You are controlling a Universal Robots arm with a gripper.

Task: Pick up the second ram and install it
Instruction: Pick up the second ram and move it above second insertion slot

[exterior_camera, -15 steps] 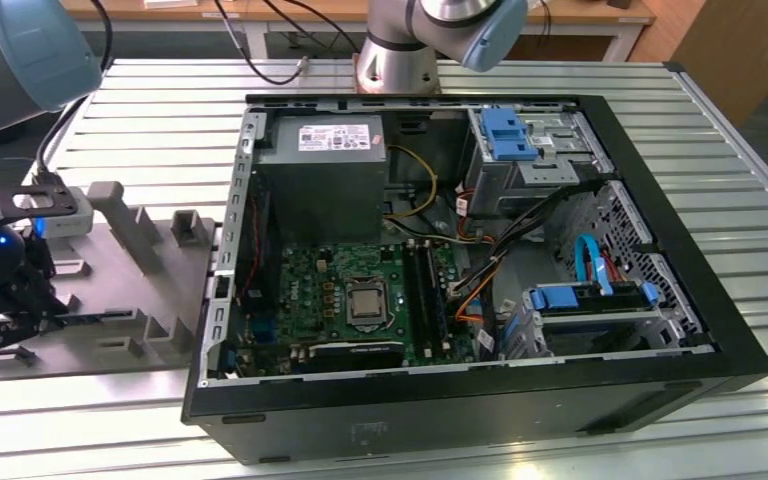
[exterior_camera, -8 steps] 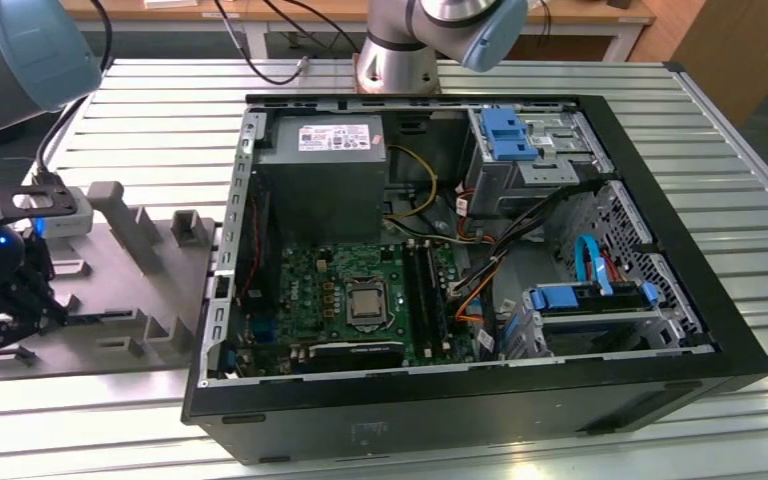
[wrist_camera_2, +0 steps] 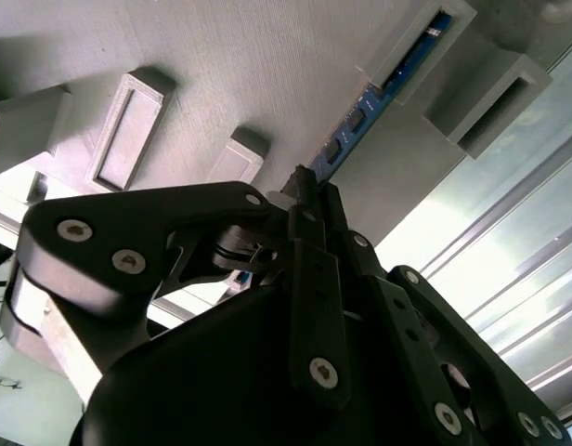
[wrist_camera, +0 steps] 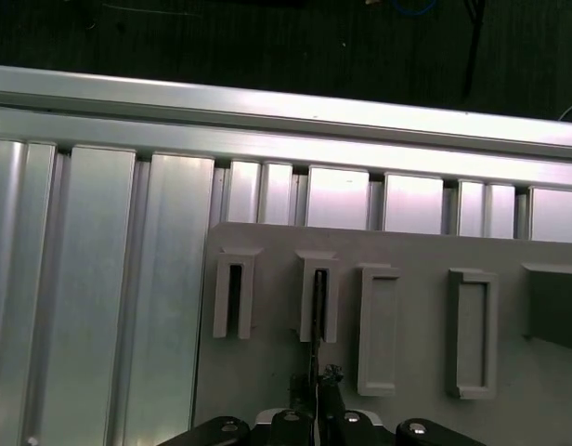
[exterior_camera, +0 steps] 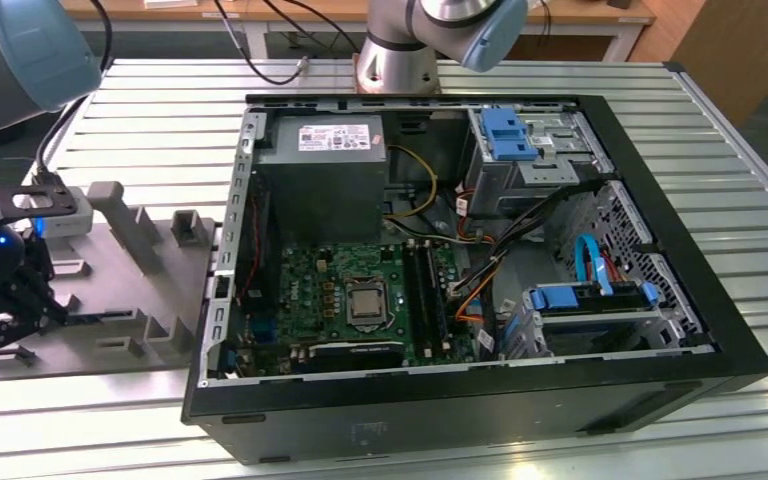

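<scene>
black jointed gripper [wrist_camera_2: 303, 190] linkages lie closest to the lens in the second wrist view. its two fingers are drawn close together and clamp the near end of the second ram [wrist_camera_2: 397, 70], a long narrow blue circuit-board stick with small dark chips, seen edge-on. the stick stands on edge in a raised rectangular pocket of the pale grey moulded holder plate [wrist_camera_2: 221, 56]. its far end is seated in that pocket. other raised pockets stand on the plate to either side. ribbed silver aluminium table [wrist_camera_2: 509, 214] shows beyond the plate's edge.

first wrist view: the gripper [wrist_camera: 315, 395] has its fingertips nearly closed on the ram [wrist_camera: 318, 307], which appears as a thin dark line running from the fingers into a narrow upright pocket of the holder plate [wrist_camera: 407, 246]. a similar narrow pocket lies just beside it and wider ones lie further along. the aluminium table [wrist_camera: 100, 279] surrounds the plate.

exterior view: the gripper [exterior_camera: 17, 305] is low over the holder plate [exterior_camera: 144, 300] at the exterior view's left, below the grey arm with a blue cap [exterior_camera: 24, 50]. the ram itself cannot be made out here. the open black computer case [exterior_camera: 491, 410] lies just beside the plate on the table [exterior_camera: 77, 410], holding a large green motherboard [exterior_camera: 317, 290] and a grey power-supply box [exterior_camera: 320, 185]. the gripper is well apart from the motherboard.
</scene>
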